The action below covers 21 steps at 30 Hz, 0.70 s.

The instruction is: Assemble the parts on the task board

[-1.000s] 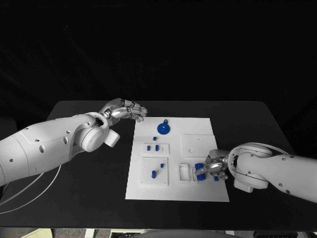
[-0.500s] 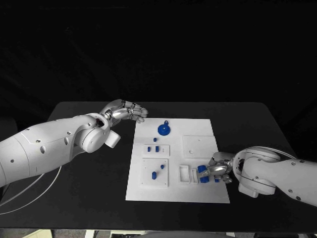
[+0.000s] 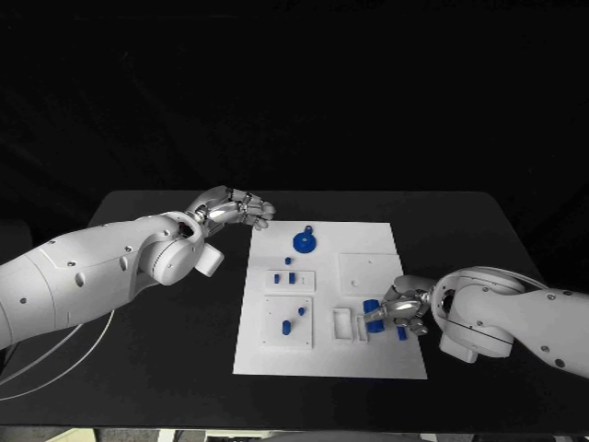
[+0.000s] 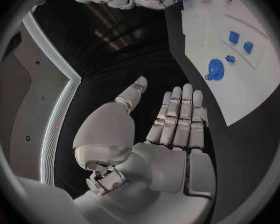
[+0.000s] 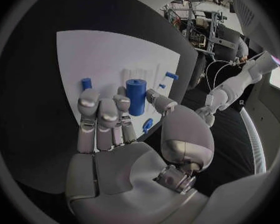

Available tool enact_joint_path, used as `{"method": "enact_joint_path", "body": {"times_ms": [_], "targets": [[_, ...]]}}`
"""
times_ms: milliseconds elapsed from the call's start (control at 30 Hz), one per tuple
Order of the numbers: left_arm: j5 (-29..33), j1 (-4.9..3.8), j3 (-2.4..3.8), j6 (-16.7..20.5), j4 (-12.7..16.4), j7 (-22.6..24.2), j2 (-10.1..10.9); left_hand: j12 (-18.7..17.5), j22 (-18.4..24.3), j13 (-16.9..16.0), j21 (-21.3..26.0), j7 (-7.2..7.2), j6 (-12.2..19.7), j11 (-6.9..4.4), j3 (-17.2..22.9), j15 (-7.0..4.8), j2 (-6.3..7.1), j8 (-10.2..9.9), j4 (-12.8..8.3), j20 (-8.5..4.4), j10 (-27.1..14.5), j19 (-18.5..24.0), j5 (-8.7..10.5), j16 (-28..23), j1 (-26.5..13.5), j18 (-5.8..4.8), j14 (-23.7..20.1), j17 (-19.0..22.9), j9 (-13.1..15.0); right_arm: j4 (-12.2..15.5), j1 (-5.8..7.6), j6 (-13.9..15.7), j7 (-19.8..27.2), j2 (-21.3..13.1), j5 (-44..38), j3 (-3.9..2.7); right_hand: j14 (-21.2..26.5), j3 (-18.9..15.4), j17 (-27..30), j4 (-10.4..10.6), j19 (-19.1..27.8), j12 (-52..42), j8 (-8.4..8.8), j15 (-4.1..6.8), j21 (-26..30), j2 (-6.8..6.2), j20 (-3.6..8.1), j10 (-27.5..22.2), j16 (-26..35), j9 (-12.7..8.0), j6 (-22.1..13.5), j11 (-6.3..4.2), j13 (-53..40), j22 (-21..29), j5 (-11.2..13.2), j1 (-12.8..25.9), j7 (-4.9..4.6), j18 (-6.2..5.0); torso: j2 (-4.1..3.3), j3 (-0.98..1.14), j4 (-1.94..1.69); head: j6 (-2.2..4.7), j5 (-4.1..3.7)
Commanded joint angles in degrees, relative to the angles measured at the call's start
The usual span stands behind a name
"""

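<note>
The right hand (image 3: 398, 313) pinches a blue cylinder (image 5: 136, 96) upright above the task board (image 3: 375, 359) near its right edge. The left hand (image 3: 231, 204), open and empty, hovers over the table (image 3: 149, 350) beyond the far-left corner.

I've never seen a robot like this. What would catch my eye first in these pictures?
Probably the white task board in the middle of the black table, dotted with small blue parts such as the round blue piece near its far edge. Next, the silver right hand at the board's right side, pinching a blue cylinder, while the left hand hangs over the table beside the board's far left corner.
</note>
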<state>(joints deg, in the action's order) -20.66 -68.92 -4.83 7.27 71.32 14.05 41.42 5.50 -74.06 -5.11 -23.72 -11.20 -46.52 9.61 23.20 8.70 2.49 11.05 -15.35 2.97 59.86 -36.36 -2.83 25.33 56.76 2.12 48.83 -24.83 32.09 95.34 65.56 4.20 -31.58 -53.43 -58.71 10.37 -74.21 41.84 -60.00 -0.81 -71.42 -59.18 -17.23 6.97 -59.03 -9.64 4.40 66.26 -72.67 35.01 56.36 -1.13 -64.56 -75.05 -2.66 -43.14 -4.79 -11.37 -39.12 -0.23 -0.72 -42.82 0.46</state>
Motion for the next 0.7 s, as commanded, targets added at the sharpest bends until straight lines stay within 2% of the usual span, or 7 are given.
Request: {"method": "enact_joint_path", "body": {"times_ms": [33, 267, 500, 700], "targets": [[0.35, -0.02, 0.04, -0.65, 0.11, 0.68, -0.01, 0.26, -0.08, 0.10, 0.30, 0.05, 0.30, 0.28, 0.10, -0.02, -0.07, 0.35, 0.28, -0.07, 0.10, -0.42, -0.12, -0.38, -0.39, 1.18, 0.43, -0.10, -0.10, 0.44, 0.03, 0.22, -0.10, 0.29, 2.05, 0.00, -0.29, 0.31, -0.07, -0.06, 0.17, -0.19, -0.27, 0.26, -0.39, 0.15, -0.35, 0.36, 0.35, -0.09, 0.76, -0.05, 0.06, -0.78, -0.14, 0.55, -0.43, -3.63, -0.03, -0.04, 0.00, -0.05, 0.01], [0.35, -0.02, 0.04, -0.70, 0.25, 0.63, 0.03, 0.26, -0.09, 0.11, 0.31, 0.05, 0.30, 0.28, 0.11, -0.02, -0.07, 0.35, 0.27, -0.07, 0.10, -0.42, -0.12, -0.39, -0.37, 1.18, 0.43, -0.12, -0.10, 0.11, 0.03, -0.02, -0.35, 1.91, 2.77, 0.00, -0.30, 0.34, -0.08, -0.08, 0.17, -0.18, -0.24, 0.27, -0.40, 0.09, -0.36, 0.37, 0.36, -0.11, 0.79, -0.06, 0.07, -0.77, -0.14, 0.64, -0.43, -3.63, -0.03, -0.05, -0.01, -0.12, 0.10], [0.35, -0.02, 0.04, -0.74, 0.37, 0.60, 0.03, 0.27, -0.11, 0.12, 0.32, 0.05, 0.30, 0.28, 0.13, -0.02, -0.06, 0.36, 0.25, -0.07, 0.10, -0.43, -0.12, -0.41, -0.36, 1.18, 0.43, -0.14, -0.10, -1.43, 0.03, -0.63, -1.01, 4.53, 2.85, 0.02, -0.32, 0.41, -0.12, -0.03, 0.21, -0.14, -0.10, 0.27, -0.45, -0.10, -0.42, 0.35, 0.42, -0.20, 0.82, -0.05, 0.11, -0.74, -0.14, 1.23, -0.44, -3.63, -0.01, -0.10, -0.05, -0.10, 0.05], [0.35, -0.03, 0.04, -0.72, 0.43, 0.61, 0.07, 0.28, -0.13, 0.14, 0.35, 0.05, 0.30, 0.28, 0.14, -0.02, -0.05, 0.37, 0.23, -0.07, 0.10, -0.43, -0.12, -0.44, -0.34, 1.19, 0.43, -0.17, -0.11, -2.37, 0.00, -0.98, -1.11, 5.99, 2.87, 0.04, -0.33, 0.43, -0.15, 0.01, 0.22, -0.12, -0.02, 0.27, -0.48, -0.11, -0.44, 0.34, 0.46, -0.24, 0.84, -0.04, 0.13, -0.72, -0.14, 1.56, -0.45, -3.63, -0.07, -0.06, -0.08, -0.18, 0.39]]}}
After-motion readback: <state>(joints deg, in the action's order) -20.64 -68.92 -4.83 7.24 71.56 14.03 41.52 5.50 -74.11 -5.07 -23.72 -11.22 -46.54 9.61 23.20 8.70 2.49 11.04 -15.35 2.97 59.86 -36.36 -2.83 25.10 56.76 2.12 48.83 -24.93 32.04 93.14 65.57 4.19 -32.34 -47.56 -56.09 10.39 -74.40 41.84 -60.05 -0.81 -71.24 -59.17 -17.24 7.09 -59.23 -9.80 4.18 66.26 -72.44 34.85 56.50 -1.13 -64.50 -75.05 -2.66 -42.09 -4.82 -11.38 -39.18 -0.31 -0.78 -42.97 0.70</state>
